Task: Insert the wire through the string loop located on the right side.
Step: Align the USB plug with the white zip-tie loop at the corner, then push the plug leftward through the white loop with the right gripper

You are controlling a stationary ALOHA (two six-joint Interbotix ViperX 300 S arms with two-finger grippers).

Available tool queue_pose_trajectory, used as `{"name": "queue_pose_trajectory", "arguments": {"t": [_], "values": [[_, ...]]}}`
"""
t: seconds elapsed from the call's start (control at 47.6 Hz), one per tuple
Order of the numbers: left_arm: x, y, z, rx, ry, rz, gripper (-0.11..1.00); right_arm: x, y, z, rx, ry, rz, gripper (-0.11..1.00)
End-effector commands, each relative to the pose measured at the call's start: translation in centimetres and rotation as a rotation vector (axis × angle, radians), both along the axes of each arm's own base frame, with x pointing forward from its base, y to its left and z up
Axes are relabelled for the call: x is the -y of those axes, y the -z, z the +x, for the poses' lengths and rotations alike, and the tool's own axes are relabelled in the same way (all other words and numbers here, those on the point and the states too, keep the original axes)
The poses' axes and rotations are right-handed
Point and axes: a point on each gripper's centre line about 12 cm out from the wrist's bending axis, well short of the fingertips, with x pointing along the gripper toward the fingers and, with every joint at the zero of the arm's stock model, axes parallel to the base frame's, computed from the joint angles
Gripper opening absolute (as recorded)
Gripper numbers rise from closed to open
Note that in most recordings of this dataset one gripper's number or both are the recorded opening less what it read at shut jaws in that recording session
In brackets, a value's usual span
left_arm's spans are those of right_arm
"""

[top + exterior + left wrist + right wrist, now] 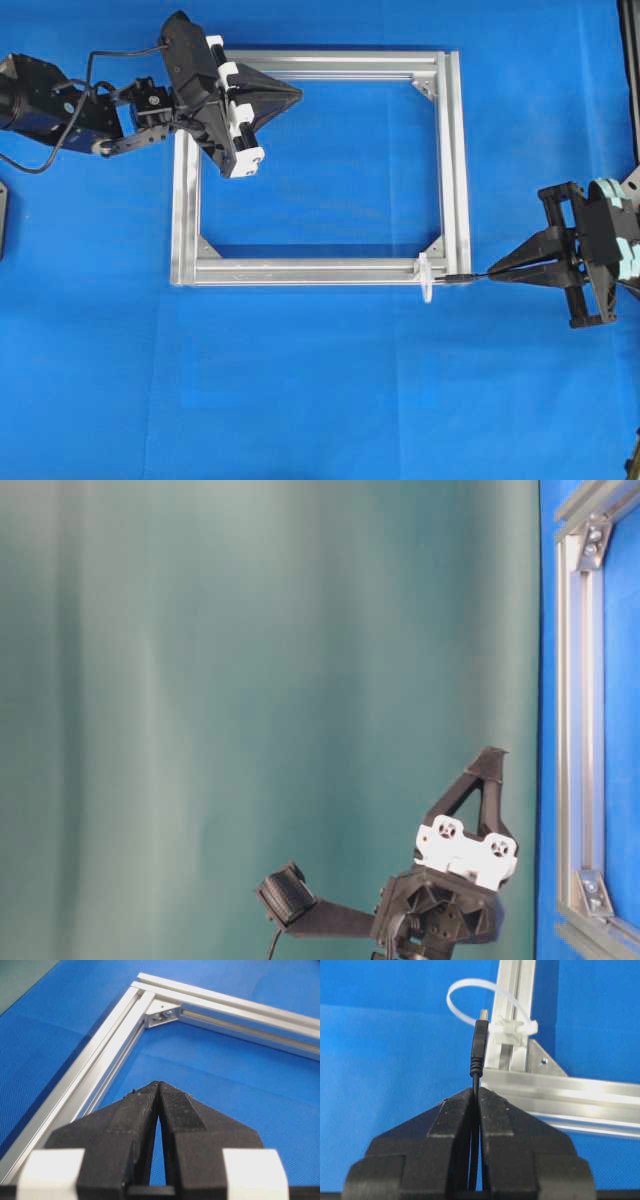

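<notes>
My right gripper is shut on the wire, just behind its black plug. The plug sticks out past the fingertips, its metallic tip pointing at the string loop. That whitish loop stands up from the silver frame at its near right corner, and the plug tip is a short way from it. My left gripper is shut on nothing and hovers over the frame's far left part.
A blue cloth covers the table under the frame. A triangular corner bracket sits inside each frame corner. A green backdrop fills the table-level view.
</notes>
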Motion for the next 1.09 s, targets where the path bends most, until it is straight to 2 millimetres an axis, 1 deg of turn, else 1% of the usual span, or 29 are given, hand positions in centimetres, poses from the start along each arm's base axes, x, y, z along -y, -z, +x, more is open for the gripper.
{"name": "queue_pose_trajectory", "arguments": {"t": [0.0, 0.147, 0.336, 0.441, 0.588, 0.924, 1.071], "values": [[-0.1, -1.8, 0.4, 0.053, 0.002, 0.016, 0.00, -0.2, -0.7, 0.9, 0.027, 0.002, 0.005, -0.04], [-0.1, -1.8, 0.4, 0.053, 0.002, 0.016, 0.00, -0.4, -0.6, 1.9, 0.031, 0.008, 0.000, -0.04], [-0.1, -1.7, 0.4, 0.051, 0.003, 0.016, 0.00, -0.7, -0.4, 3.6, 0.052, 0.018, -0.008, -0.04], [-0.1, -1.7, 0.4, 0.053, 0.003, 0.017, 0.00, -1.0, -0.1, 4.8, 0.046, 0.021, -0.012, -0.04], [0.0, -1.7, 0.4, 0.053, 0.004, 0.017, 0.00, -1.3, 0.1, 6.0, 0.037, 0.023, -0.016, -0.04], [0.1, -1.7, 0.5, 0.054, 0.007, 0.017, 0.00, -1.3, 0.1, 6.3, 0.040, 0.025, -0.016, -0.04], [1.2, -1.7, 0.7, 0.054, 0.036, 0.014, 0.00, -1.3, 0.2, 6.3, 0.039, 0.023, -0.017, -0.04]]}}
